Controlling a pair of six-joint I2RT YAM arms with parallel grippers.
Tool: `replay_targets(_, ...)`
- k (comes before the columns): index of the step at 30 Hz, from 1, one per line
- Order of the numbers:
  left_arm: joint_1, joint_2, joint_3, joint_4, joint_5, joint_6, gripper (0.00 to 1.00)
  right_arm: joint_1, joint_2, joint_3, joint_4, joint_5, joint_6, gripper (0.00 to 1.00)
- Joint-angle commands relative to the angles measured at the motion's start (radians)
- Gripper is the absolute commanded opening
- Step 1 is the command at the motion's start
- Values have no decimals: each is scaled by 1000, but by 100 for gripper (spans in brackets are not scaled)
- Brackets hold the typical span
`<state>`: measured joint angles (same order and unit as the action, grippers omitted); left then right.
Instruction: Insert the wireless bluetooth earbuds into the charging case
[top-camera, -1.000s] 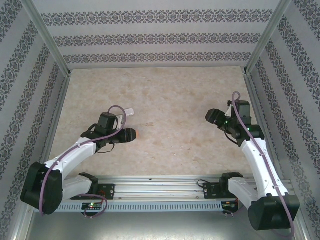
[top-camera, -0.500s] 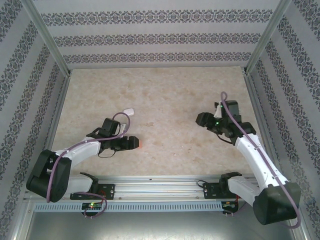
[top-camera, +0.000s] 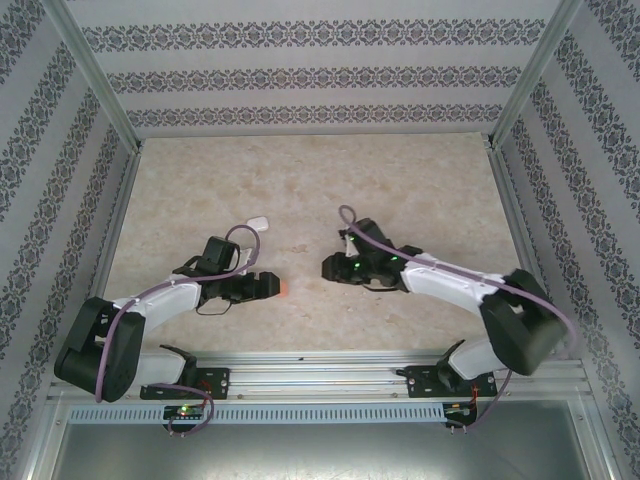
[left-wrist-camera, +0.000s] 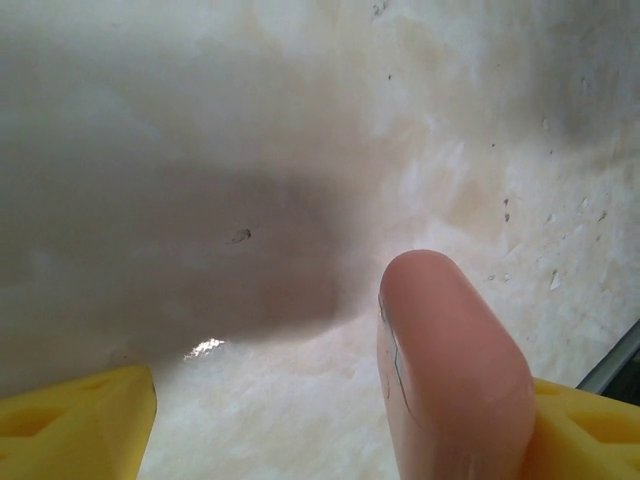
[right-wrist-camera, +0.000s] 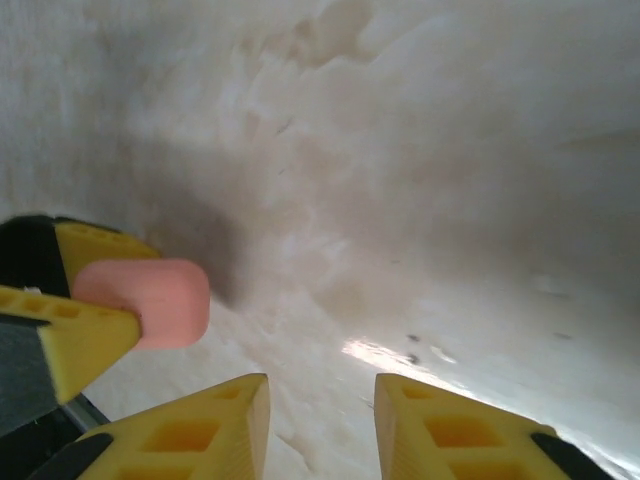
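A salmon-pink charging case (top-camera: 284, 288) sits at the tip of my left gripper (top-camera: 271, 288), low on the table at centre left. In the left wrist view the case (left-wrist-camera: 450, 370) leans against the right finger, and a wide gap separates it from the left finger; this gripper (left-wrist-camera: 335, 405) is open. My right gripper (top-camera: 327, 268) faces it from the right, a short way off. Its yellow fingers stand apart with nothing between them (right-wrist-camera: 322, 405), and the pink case (right-wrist-camera: 150, 300) shows ahead to the left. The earbuds are out of view.
A white pebble-like case (top-camera: 258, 222) lies on the marble tabletop (top-camera: 330, 190) behind the left arm. Patterned walls close in the table on three sides. The arms' mounting rail (top-camera: 320, 375) runs along the near edge.
The right arm has swung left across the table to face the left gripper, its jaws narrowing. The left gripper's jaws have widened around the pink case.
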<state>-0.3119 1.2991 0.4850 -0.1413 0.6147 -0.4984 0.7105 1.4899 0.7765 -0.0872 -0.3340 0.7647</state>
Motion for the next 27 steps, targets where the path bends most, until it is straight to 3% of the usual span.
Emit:
replay_targets(1, 7, 14, -24, 78, 57, -40, 82, 57, 106, 50, 191, -60, 65, 30)
replay_targets(12, 11, 36, -52, 155, 109, -79, 77, 145, 349, 173, 331, -142, 140, 28)
replay_targets(27, 10, 36, -63, 241, 156, -98, 77, 161, 398, 144, 339, -142, 165, 27)
